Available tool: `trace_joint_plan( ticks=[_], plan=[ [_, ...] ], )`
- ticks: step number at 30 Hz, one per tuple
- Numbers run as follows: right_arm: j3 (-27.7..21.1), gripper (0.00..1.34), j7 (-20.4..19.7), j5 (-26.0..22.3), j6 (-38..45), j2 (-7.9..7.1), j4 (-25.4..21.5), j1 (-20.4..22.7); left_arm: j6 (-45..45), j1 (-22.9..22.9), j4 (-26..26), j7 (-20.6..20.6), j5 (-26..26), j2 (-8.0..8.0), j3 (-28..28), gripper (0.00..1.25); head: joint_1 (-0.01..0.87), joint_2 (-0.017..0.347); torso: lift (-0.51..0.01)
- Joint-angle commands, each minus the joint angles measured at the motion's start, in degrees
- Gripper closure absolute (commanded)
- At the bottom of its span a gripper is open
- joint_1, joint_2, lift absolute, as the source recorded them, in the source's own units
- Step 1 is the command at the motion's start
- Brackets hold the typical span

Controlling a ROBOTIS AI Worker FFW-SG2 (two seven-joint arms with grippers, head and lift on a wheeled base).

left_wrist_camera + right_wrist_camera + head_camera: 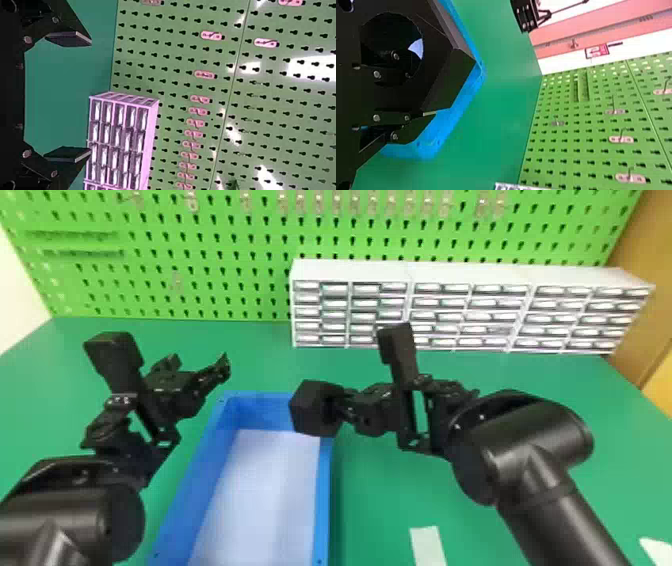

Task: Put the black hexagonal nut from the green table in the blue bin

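1. Gripping the black hexagonal nut (314,408), the right gripper (345,406) has its fingers closed on it, hole turned towards them; the left gripper (91,97) stands open, left of the bin.
2. The nut appears above the far right corner of the blue rectangular bin (324,500), on the green table (380,500). Its drop likely needs a shift left and nearer; released here, it might catch the rim.
3. The red-and-white sign (597,51) at the far left carries marks I cannot read.
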Motion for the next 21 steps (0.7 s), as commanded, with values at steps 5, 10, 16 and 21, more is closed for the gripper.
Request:
trace_joint_plan(
  ticks=[5, 10, 16, 21],
  plan=[
    [3.77, 1.08, 0.0, -2.41, -1.4, -0.52, 1.02, -0.95, 0.0, -0.02, 0.01, 0.01, -0.12, 0.0, -0.08, 0.29, 0.666, 0.032, -0.1],
    [5.27, 1.08, -0.09, -2.85, -1.75, -0.69, 1.11, -1.39, 0.0, -0.2, 0.01, 0.18, -0.12, 0.0, -0.25, 0.29, 0.666, 0.032, -0.1],
    [5.62, 1.08, -0.26, -3.11, -2.1, -0.87, 1.11, -1.48, 0.0, -0.2, 0.01, 0.27, -0.12, 0.0, -0.34, 0.29, 0.666, 0.032, -0.1],
    [5.79, 1.04, -0.35, -3.2, -2.19, -0.87, 1.11, -1.56, 0.0, -0.2, 0.01, 0.27, -0.12, 0.0, -0.34, 0.29, 0.666, 0.032, -0.1]
  ],
)
